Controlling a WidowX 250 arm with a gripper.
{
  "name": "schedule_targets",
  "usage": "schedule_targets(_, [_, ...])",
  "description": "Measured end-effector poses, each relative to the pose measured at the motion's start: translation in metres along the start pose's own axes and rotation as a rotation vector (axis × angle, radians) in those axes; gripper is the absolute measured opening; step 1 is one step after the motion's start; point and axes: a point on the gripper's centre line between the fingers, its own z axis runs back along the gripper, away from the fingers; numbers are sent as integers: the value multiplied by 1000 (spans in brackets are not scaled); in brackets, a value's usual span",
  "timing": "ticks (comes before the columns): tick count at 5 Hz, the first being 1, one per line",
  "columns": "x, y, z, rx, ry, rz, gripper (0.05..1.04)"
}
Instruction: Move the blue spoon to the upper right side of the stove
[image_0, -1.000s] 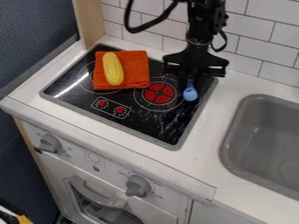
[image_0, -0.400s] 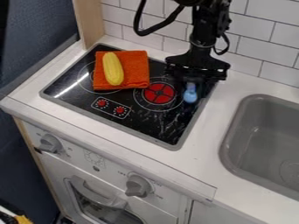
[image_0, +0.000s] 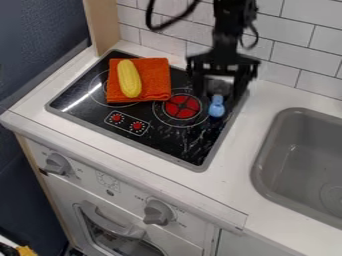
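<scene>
The jaws of the black two-finger gripper (image_0: 219, 93) stand wide apart in the upper right part of the frame, one to either side, and neither seems to be pressing on anything, so I judge that it has hold of nothing. Between and just below them is the blue plastic spoon (image_0: 216, 108), its rounded bowl towards the bottom of the frame and its handle running up between the jaws. It lies on the black glass stovetop (image_0: 163, 141), near that surface's upper right corner and just right of the red-centred burner (image_0: 182, 106). That is the side the task asks for, so the placing looks done. What is left, as I read it, is for the gripper to lift away without catching the handle; should a spot closer to the corner be wanted, a small nudge would do. Further out, in the upper left of the frame, the yellow toy corn cob (image_0: 129, 79) rests on a folded orange cloth (image_0: 157, 75), and neither needs touching. The white counter (image_0: 230, 165) and the grey sink basin (image_0: 300, 160) at the right edge play no part.
</scene>
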Motion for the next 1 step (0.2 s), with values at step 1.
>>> schedule_targets(1, [2, 7, 16, -18, -21, 15, 1001])
